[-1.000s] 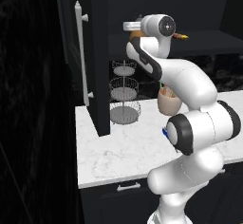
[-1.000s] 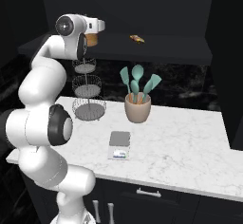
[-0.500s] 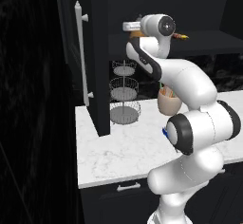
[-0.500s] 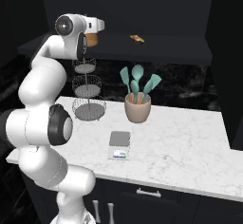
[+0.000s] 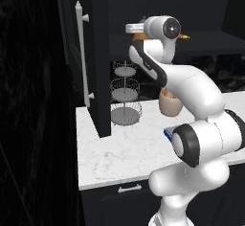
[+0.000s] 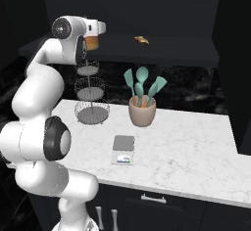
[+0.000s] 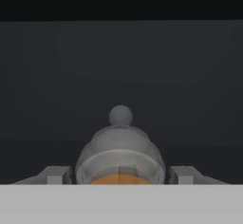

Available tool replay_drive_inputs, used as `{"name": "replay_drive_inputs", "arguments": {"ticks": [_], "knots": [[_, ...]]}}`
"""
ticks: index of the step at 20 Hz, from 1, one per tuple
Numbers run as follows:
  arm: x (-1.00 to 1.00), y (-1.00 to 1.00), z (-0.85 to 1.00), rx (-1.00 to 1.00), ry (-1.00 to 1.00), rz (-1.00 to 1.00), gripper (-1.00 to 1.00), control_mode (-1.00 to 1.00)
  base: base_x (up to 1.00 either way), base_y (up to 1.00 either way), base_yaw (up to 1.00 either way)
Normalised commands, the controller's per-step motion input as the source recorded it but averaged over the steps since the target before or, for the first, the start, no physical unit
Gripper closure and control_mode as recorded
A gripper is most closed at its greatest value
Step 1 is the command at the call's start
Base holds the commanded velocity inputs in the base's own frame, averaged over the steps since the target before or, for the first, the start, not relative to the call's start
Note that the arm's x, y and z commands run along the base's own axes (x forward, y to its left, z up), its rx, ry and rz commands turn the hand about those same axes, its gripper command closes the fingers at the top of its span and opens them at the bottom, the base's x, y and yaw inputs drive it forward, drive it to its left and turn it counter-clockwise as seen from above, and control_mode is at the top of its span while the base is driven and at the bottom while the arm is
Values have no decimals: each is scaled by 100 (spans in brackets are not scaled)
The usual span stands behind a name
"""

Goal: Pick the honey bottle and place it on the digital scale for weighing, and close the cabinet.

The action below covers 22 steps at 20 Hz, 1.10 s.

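Observation:
The honey bottle [image 7: 120, 159] stands upright straight ahead in the hand view, grey cap on top and a strip of amber below. My gripper [image 7: 121, 174] has a finger [image 7: 60, 174] against each side of it and is shut on it. In the right base view the amber bottle [image 6: 91, 42] sits on the cabinet's shelf [image 6: 166, 49], under my hand. The digital scale [image 6: 123, 149] lies bare on the marble counter, in front of the arm. The black cabinet door [image 5: 99, 62] hangs open at the left, its long silver handle [image 5: 81, 52] facing me.
A beige crock with teal spatulas [image 6: 142, 110] stands behind the scale. A three-tier wire basket stand [image 6: 90, 95] is under the shelf. A small orange item [image 6: 142, 40] lies farther right on the shelf. Drawers with short handles [image 6: 154, 198] run below the counter.

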Motion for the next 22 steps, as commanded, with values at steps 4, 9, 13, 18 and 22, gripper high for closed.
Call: {"name": "replay_drive_inputs", "arguments": {"ticks": [4, 9, 13, 18, 22], "knots": [[-88, 0, -5, 0, 0, 0, 100, -100, 0, 0, 0], [-100, -2, 0, 0, -3, 2, 100, -100, 0, 0, 0], [-70, -25, 1, 0, 0, 16, 100, -100, 0, 0, 0], [-53, -44, -13, 0, 0, 29, 100, -100, 0, 0, 0], [-28, -40, -44, -4, 5, 35, 100, -100, 0, 0, 0]]}}
